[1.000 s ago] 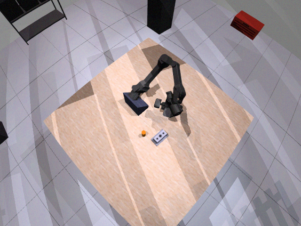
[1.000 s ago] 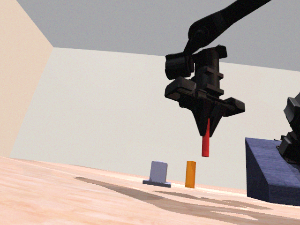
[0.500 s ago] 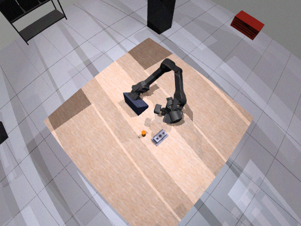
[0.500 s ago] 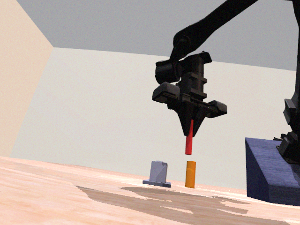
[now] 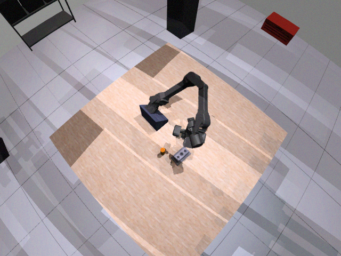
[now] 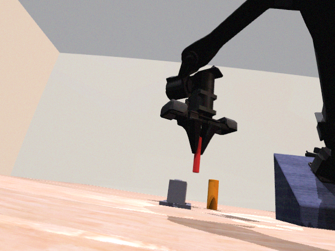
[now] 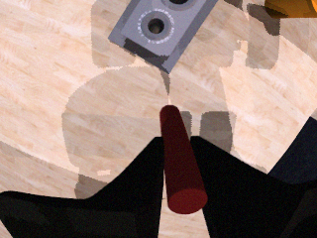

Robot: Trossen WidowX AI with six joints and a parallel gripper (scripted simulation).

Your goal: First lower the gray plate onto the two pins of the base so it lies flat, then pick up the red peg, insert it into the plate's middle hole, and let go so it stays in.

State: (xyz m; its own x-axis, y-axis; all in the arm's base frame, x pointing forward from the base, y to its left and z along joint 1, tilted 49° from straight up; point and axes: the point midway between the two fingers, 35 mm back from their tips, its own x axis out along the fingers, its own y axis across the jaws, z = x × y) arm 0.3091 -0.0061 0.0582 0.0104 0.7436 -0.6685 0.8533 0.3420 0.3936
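Note:
The red peg (image 6: 196,164) (image 7: 179,161) is held between the two black fingers of my gripper (image 6: 197,152) (image 7: 176,145), which is shut on it. The peg's lower end points down and hangs in the air, a little tilted in the exterior view. The gray plate (image 5: 179,155) (image 6: 177,191) (image 7: 130,24) lies flat on the base (image 6: 165,203) (image 7: 174,63), with its holes facing up. The middle hole looks empty in the top view; the wrist view shows it only partly, at the top edge. The peg is beside and above the plate, not touching it.
An orange cylinder (image 5: 162,150) (image 6: 212,193) (image 7: 297,7) stands upright close beside the base. The dark blue wedge block (image 5: 156,118) (image 6: 288,194) under the arm's foot is farther off. The wooden table (image 5: 137,192) carries them all.

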